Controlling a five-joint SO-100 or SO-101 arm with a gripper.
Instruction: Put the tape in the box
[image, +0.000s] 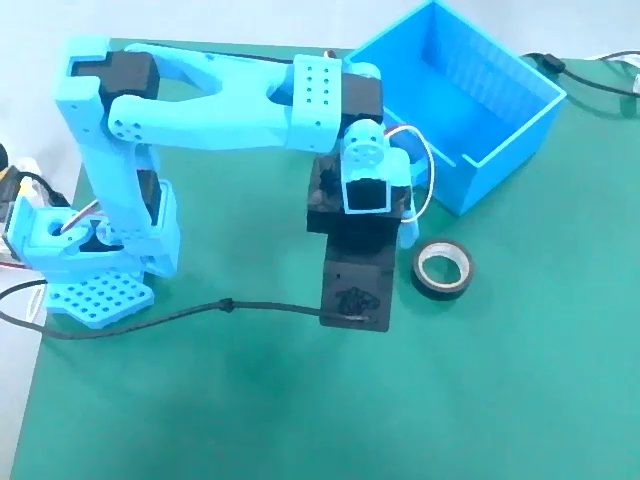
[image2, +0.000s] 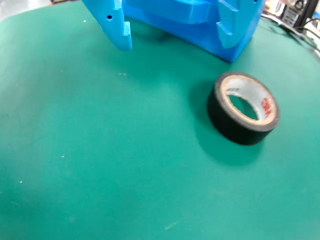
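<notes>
**Tape lying free on the green desk beside the box**

A dark green desk (image: 250, 410) fills both views, with a white strip seen along its left edge in the fixed view. The hand (image2: 175, 30) is seen in the wrist view as two light-blue fingers (image2: 117, 27) entering from the top edge; they are spread apart, nothing is held between them, and bare mat lies under the gap. In the fixed view the hand is mostly hidden beneath the black wrist camera block (image: 357, 285), so its fingertips cannot be made out there.

The tape (image: 443, 267) is taken as the landmark. It lies flat on the desk, its whitish core facing up, and is untouched by either finger. In the wrist view the tape (image2: 243, 108) is placed below and to the right of the right-hand finger, near it but apart. The box (image: 455, 100) stands beyond the tape, toward the upper right of the fixed view, close to it yet not touching; no object is seen in its ribbed interior. The arm's base (image: 95, 265) is found well to the left of the tape, and a black cable (image: 200, 310) runs across the mat from the camera block toward that side.
</notes>
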